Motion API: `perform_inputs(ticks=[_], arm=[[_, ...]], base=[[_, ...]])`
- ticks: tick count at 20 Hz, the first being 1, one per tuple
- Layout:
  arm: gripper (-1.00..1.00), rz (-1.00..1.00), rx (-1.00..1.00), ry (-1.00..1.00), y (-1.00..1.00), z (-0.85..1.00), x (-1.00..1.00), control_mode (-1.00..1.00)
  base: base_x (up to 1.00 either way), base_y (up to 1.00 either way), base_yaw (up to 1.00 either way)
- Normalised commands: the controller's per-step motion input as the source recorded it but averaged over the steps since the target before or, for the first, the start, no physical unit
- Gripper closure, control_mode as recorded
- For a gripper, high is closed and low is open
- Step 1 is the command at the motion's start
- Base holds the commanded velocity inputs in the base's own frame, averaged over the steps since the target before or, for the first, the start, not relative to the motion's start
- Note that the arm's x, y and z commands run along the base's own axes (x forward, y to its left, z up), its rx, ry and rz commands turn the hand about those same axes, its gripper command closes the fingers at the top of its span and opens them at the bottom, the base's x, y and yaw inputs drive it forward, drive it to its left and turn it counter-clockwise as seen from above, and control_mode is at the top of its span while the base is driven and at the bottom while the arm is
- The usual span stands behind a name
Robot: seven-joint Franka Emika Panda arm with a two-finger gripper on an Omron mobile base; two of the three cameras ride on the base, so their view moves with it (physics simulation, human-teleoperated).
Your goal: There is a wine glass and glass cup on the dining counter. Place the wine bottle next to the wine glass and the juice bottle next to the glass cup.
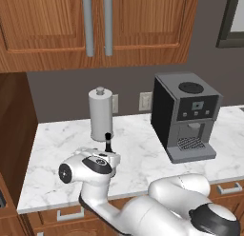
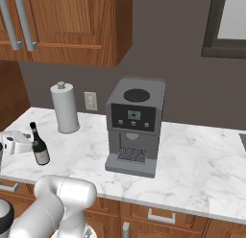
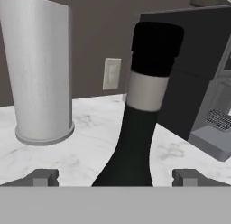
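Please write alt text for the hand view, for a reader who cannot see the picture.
A black wine bottle with a dark cap stands upright, very close, between the open jaws of the gripper on a white marble worktop. A paper towel roll stands behind it on the left, and a dark coffee machine on the right.

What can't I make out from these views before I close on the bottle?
- Left base view: wine bottle body, hidden by the hand.
- Hand view: bottle base, cut off by the bottom edge; whether the fingertips touch it.
- Right base view: gripper jaws, too small to tell their gap; label text.
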Motion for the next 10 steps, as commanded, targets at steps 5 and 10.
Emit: perform_inputs(ticks=[5, 10], arm=[[-1.0, 0.0, 0.0, 0.0, -0.16, -0.05, 0.1, -1.0], [-1.0, 0.0, 0.0, 0.0, -0.03, -0.08, 0.23, -1.0]], base=[[0.0, 0.0, 0.0], [0.0, 0.0, 0.0]])
